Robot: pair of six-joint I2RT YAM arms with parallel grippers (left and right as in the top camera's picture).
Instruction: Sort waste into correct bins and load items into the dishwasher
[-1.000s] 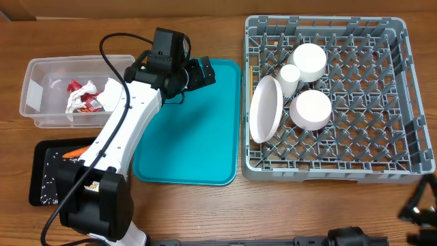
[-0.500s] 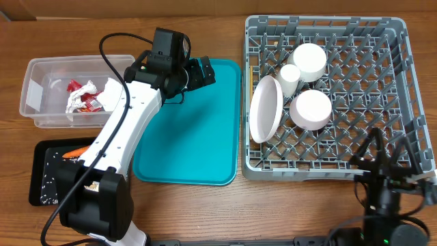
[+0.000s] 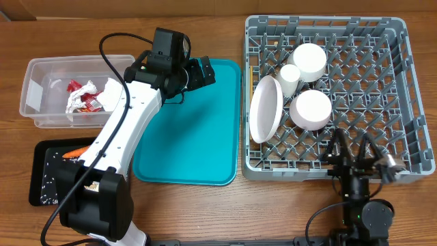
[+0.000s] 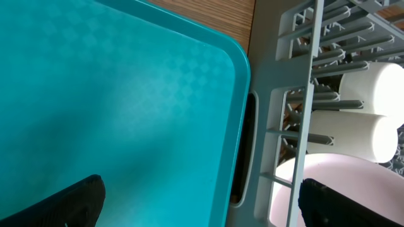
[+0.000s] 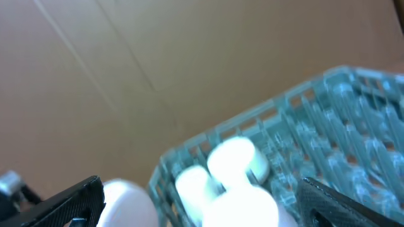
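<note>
Left fingers point(image 4: 63, 205) spread wide over teal tray point(image 4: 126, 94) — right fingers point(image 5: 57, 202) likewise, empty; print on red wrapper point(image 3: 87, 102) unreadable.

- A teal tray point(image 4: 113, 94) fills the left and middle of the view, with its rounded corner near the top.
- A strip of wooden bench point(image 4: 208, 16) shows past the tray's far edge.
- The grey dish rack point(image 4: 303, 94) stands just beside the tray, with white dishes point(image 4: 372, 79) behind its lattice wall.
- The jaws stand wide apart, with dark fingertips point(image 4: 69, 202) in the two lower corners.
</note>
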